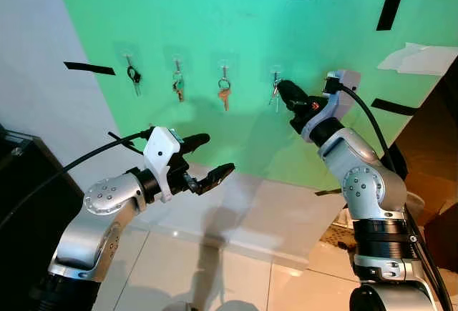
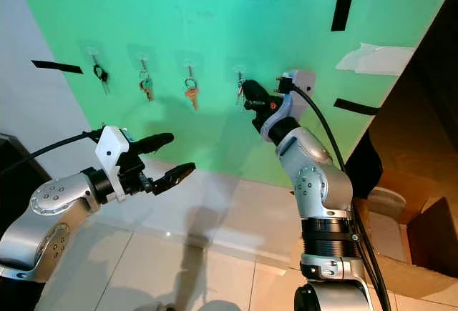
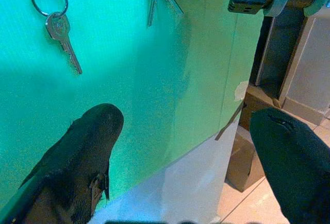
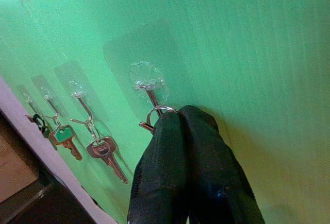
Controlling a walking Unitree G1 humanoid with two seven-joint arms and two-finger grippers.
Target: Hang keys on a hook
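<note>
Up at the rightmost hook (image 4: 148, 91) on the green board (image 1: 236, 46), the key ring (image 4: 154, 113) is looped right around the hook's metal arm, with the keys (image 1: 275, 94) dangling just below it. The right gripper (image 4: 183, 118) has its two black fingers squeezed tight together, pinching that ring right at the hook, so the bunch is basically on the hook and in the grip at once. From the head camera that gripper sits at about 1 o'clock, arm stretched up to the wall. Three more clear stick-on hooks run off toward 10 o'clock, each already loaded: a brown key (image 1: 224, 96), then a green-tagged key (image 1: 177, 86), then a black fob (image 1: 134, 76) at the far end. The left gripper (image 1: 206, 159) hangs out at around 8 o'clock, well below the row of hooks, fingers spread wide with nothing in them. Strips of black tape (image 1: 89, 68) dot the board, white floor tiles (image 1: 215, 268) below.
</note>
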